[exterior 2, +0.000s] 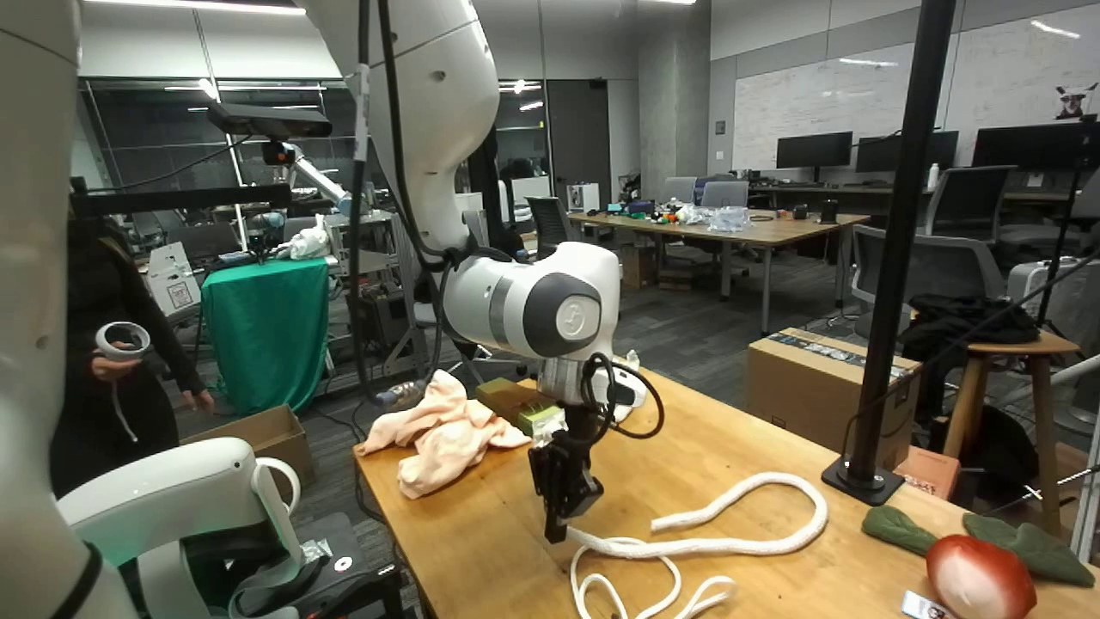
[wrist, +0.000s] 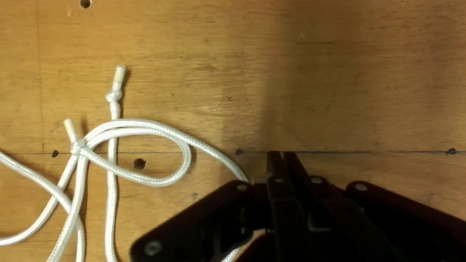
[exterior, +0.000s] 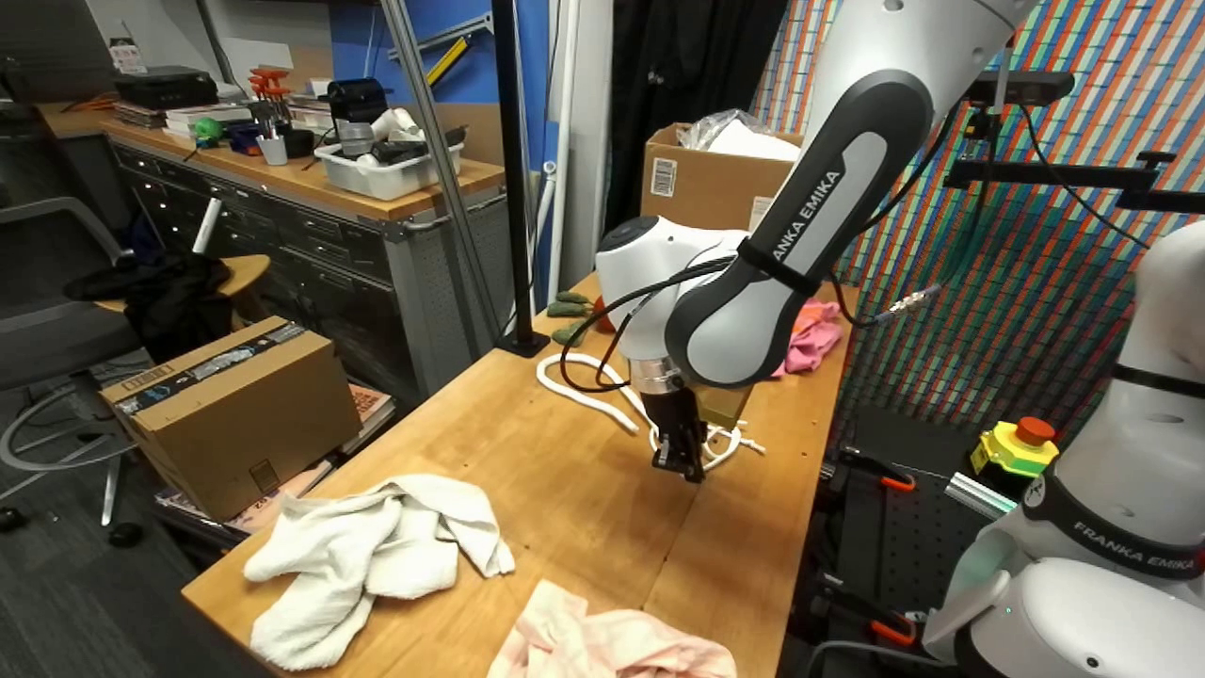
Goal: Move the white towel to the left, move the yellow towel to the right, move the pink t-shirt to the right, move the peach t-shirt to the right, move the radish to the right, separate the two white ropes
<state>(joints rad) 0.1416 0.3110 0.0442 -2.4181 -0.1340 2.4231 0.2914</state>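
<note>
- White towel (exterior: 400,551) lower left, peach shirt (exterior: 612,648) bottom centre in an exterior view: probably done.
- 2 ropes (exterior 2: 644,548) cross: separating remains.
- Claw (wrist: 281,154): tips together, seemingly empty.

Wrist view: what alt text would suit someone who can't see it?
White rope, knotted at two ends, lies in crossing loops on a wooden table, mostly left of a shut black gripper at the lower right. Part of the rope runs out of sight beneath the gripper.

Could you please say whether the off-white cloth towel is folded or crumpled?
Crumpled: the off-white cloth towel lies bunched, with irregular creases.
</note>
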